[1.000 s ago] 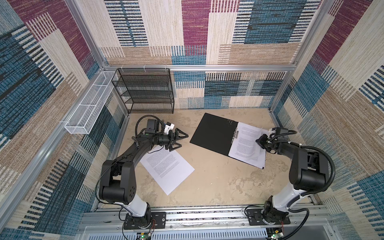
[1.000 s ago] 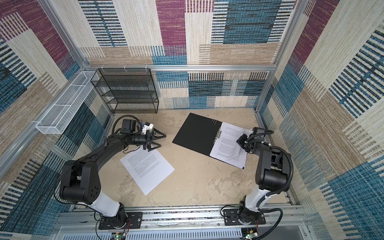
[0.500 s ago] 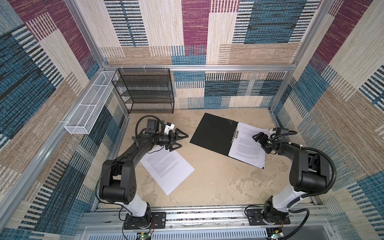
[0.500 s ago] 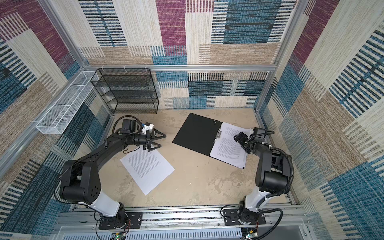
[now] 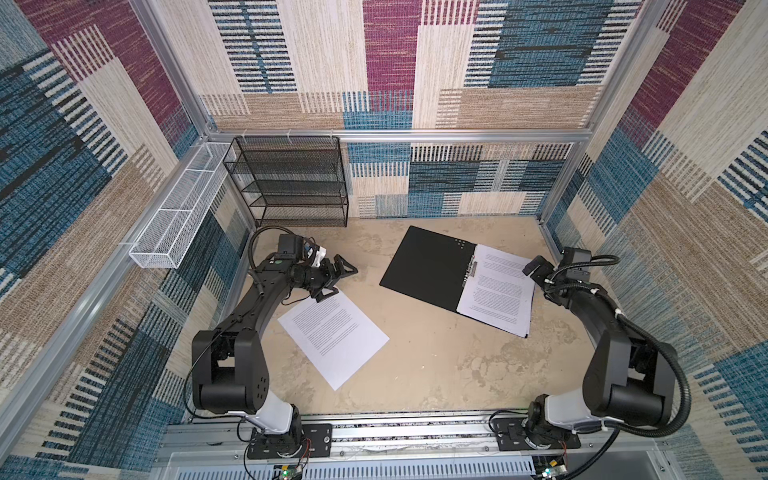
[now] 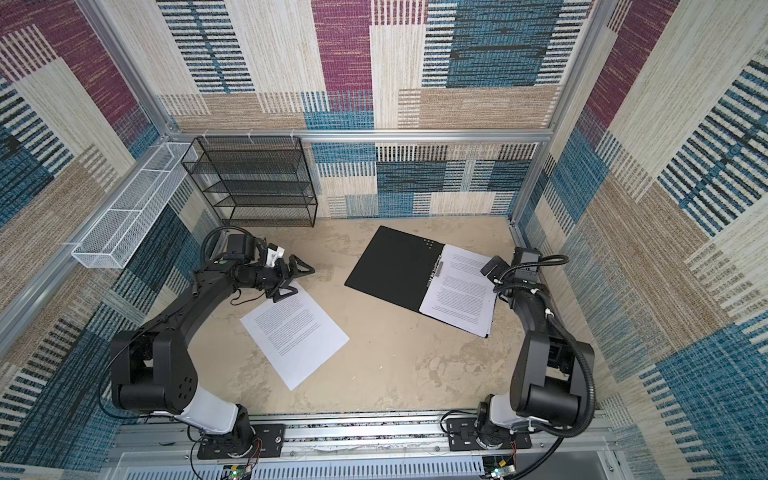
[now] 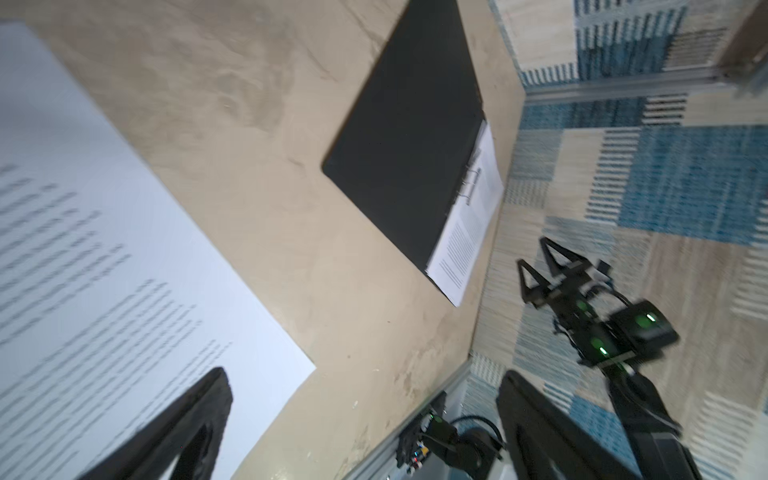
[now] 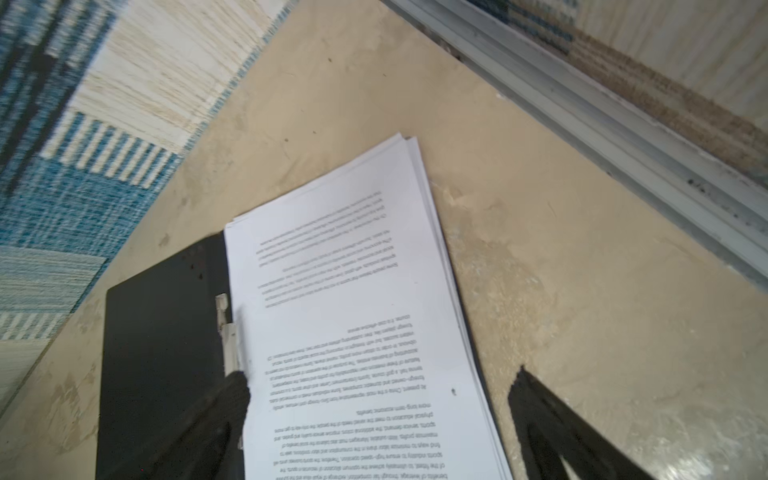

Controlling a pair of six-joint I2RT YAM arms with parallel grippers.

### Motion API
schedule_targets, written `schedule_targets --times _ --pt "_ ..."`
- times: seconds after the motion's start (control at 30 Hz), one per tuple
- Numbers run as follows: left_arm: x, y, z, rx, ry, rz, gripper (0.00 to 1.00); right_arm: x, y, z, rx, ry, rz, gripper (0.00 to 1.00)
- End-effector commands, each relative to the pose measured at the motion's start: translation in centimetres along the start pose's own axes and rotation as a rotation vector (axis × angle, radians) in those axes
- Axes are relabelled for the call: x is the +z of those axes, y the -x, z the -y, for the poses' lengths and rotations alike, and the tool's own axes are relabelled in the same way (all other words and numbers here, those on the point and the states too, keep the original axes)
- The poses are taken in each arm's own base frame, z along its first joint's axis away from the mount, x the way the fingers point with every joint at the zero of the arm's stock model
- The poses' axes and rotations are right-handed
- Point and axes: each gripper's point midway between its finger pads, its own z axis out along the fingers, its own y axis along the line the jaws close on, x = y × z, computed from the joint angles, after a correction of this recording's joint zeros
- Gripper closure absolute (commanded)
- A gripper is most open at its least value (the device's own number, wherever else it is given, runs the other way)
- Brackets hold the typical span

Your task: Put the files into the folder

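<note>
Release on the right side: R claw (image 5: pixel 533 268) was clenched at the stack's outer edge a sec ago. Now its jaws are spread wide and empty, and it has risen and moved sideways. Its wrist view confirms this: the fingers (image 8: pixel 540 419) stand either side of the stack (image 8: pixel 345 311) w/ nothing pinched. The stack lies flat on the right half of the folder (image 5: pixel 428 264), inner edge beside the spine clip (image 8: pixel 226 328), sheet edges a bit fanned. The folder is open, black inside up, toward the back right of the table (image 5: pixel 436 374).

L claw (image 5: pixel 344 282) has shifted sideways and a bit lower: jaws apart, empty, hovering over the far corner of the one loose sheet (image 5: pixel 332 336). That sheet lies flat left of the table's middle, well apart from the folder.

For the task, imo, that batch is delivered and the R arm is free. One sheet is left to carry across, prob. L's job. Thin paper flat on the table looks hard to pinch w/o sliding or curling it first. The fanned stack may need squaring before the folder shuts.
</note>
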Motion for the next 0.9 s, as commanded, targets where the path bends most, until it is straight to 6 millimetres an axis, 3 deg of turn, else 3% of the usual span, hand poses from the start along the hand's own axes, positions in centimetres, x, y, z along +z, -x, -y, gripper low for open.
schedule_targets --times 0.0,0.07,0.13,0.2,0.3,0.4,0.53,0.77,0.87 --pt "-1.4 -0.7 -6.9 -0.157 0.220 0.055 0.00 -0.3 -2.2 -6.0 -0.145 0.163 -0.042 0.00" --pt "-1.5 -0.8 -9.0 -0.244 0.224 0.072 0.00 -0.1 -6.0 -10.5 -0.237 0.264 -0.121 0.00" --pt "-1.3 -0.5 -9.8 -0.277 0.216 0.089 0.00 -0.1 -10.4 -14.7 -0.314 0.368 -0.203 0.00" --pt "-0.7 -0.3 -10.0 -0.290 0.200 0.088 0.00 -0.2 -14.0 -17.8 -0.366 0.443 -0.268 0.00" --pt "-0.4 -0.5 -12.0 -0.299 0.286 0.084 0.00 -1.0 -19.1 -22.1 -0.443 0.555 -0.360 0.01" --pt "0.2 -0.6 -13.2 -0.287 0.325 0.066 0.00 -1.9 -23.3 -25.3 -0.518 0.629 -0.435 0.00" --pt "1.3 -0.9 -13.8 -0.286 0.355 0.026 0.00 -2.7 -25.6 -27.2 -0.526 0.709 -0.487 0.00" --pt "4.1 -1.8 -14.1 -0.251 0.422 -0.048 0.00 -2.5 -26.9 -27.4 -0.543 0.723 -0.529 0.00" --pt "5.5 -1.7 -13.3 -0.229 0.417 -0.066 0.00 -2.4 -28.9 -27.7 -0.571 0.722 -0.579 0.00"
